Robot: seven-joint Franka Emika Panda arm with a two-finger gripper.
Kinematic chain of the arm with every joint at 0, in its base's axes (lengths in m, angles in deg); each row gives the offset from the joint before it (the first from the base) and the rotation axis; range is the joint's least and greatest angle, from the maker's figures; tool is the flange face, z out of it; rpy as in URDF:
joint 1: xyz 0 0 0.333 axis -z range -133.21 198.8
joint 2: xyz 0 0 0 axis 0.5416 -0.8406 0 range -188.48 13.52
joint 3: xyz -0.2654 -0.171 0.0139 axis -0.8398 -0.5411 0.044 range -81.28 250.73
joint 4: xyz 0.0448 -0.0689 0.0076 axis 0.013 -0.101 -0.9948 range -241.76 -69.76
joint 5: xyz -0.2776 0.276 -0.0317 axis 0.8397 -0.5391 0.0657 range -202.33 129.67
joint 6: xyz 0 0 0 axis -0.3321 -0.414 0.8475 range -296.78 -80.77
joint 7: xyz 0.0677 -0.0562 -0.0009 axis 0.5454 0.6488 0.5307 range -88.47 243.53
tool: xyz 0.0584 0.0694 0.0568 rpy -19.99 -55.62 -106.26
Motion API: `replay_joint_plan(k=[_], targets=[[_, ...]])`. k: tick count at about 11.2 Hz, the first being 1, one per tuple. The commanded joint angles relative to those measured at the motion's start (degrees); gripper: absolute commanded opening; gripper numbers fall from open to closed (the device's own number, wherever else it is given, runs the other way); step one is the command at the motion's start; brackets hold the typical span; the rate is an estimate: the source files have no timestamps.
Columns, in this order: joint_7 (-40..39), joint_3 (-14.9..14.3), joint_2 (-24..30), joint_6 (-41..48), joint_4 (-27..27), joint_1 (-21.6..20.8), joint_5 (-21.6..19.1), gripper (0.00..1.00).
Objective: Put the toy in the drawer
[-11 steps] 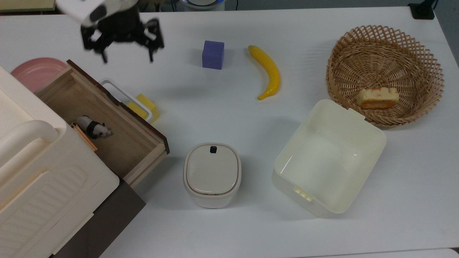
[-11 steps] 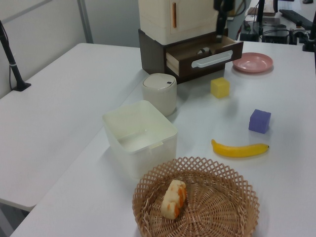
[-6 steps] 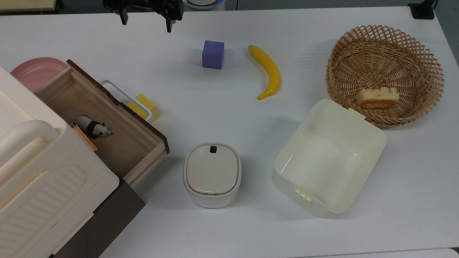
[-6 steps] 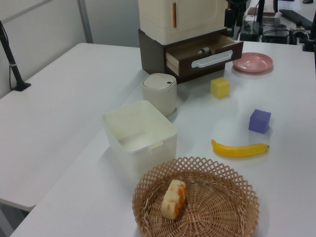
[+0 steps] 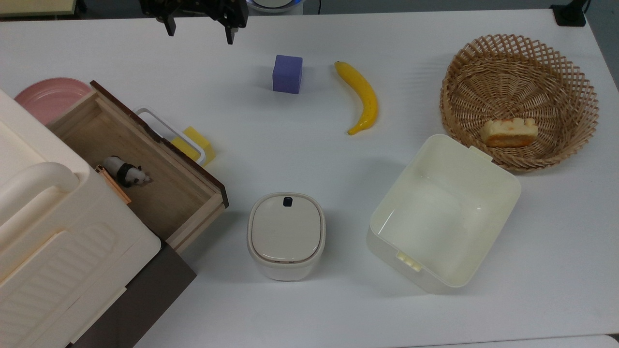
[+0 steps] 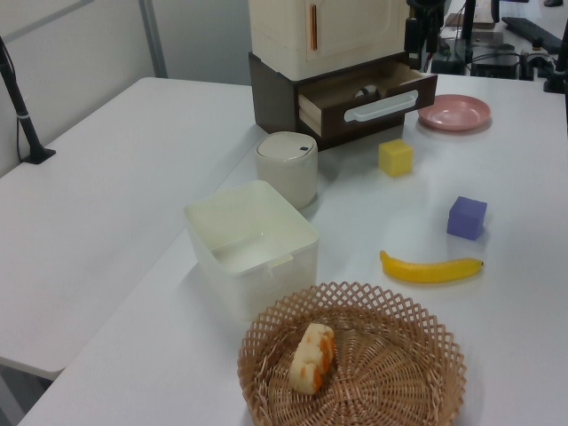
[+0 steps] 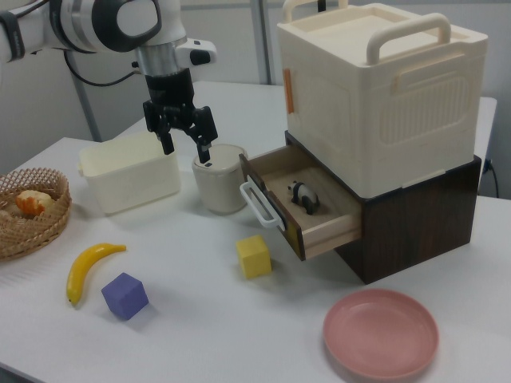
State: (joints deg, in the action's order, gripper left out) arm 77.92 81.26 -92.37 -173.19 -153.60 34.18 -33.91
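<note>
Two cubes, purple (image 5: 287, 73) and yellow (image 7: 254, 256), one banana (image 5: 360, 96), one basket (image 5: 570, 72), one plate (image 7: 381, 333).

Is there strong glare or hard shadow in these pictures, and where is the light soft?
Top view: even light, soft shadows beside the purple cube and banana, no glare. Right view: a mild sheen on the pink plate. Left view: the drawer interior is dim.

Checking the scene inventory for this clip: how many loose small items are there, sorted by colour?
Yellow: 2, banana and yellow cube
Purple: 1, purple cube
Black-and-white: 1, toy in the drawer
Orange-cream: 1, cake piece in basket
Total: 5
</note>
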Motion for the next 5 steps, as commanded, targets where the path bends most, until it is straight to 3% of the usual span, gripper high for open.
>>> replay_joint_plan(k=[1, 5], targets=[[-3.0, -0.4, 1.8, 0.7, -1.6, 0.2, -1.2, 1.0], [-1.9, -0.1, 1.7, 0.9, -1.6, -0.1, -1.1, 1.0]])
